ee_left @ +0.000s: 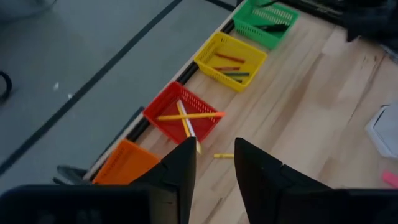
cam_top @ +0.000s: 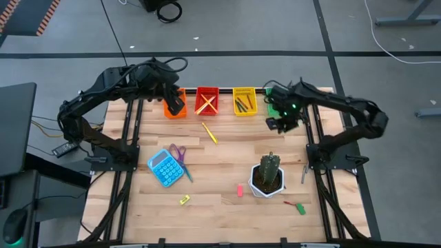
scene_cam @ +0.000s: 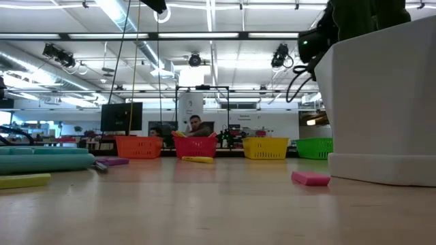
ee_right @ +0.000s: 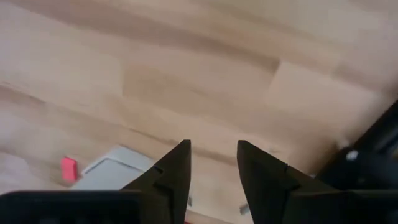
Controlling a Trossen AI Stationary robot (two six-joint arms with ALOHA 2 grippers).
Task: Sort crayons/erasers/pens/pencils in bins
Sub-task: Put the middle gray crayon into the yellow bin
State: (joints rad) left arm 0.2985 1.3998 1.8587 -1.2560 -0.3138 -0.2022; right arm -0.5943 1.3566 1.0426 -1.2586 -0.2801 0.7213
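While both arms are hovering over the far edge of the pale wooden table [cam_top: 220,155], the left gripper [cam_top: 176,105] is hanging above the orange bin [cam_top: 173,110] and the right gripper [cam_top: 281,122] beside the green bin [cam_top: 275,105], jaws of each standing apart and holding nothing. Pencils [ee_left: 186,116] are lying crossed in the red bin [cam_top: 207,100], crayons [ee_left: 231,65] in the yellow bin [cam_top: 244,100]. A yellow pen [cam_top: 209,132] and a pink eraser [cam_top: 240,190] are resting on the wood. Beyond, a person [scene_cam: 197,126] is sitting under ceiling lights.
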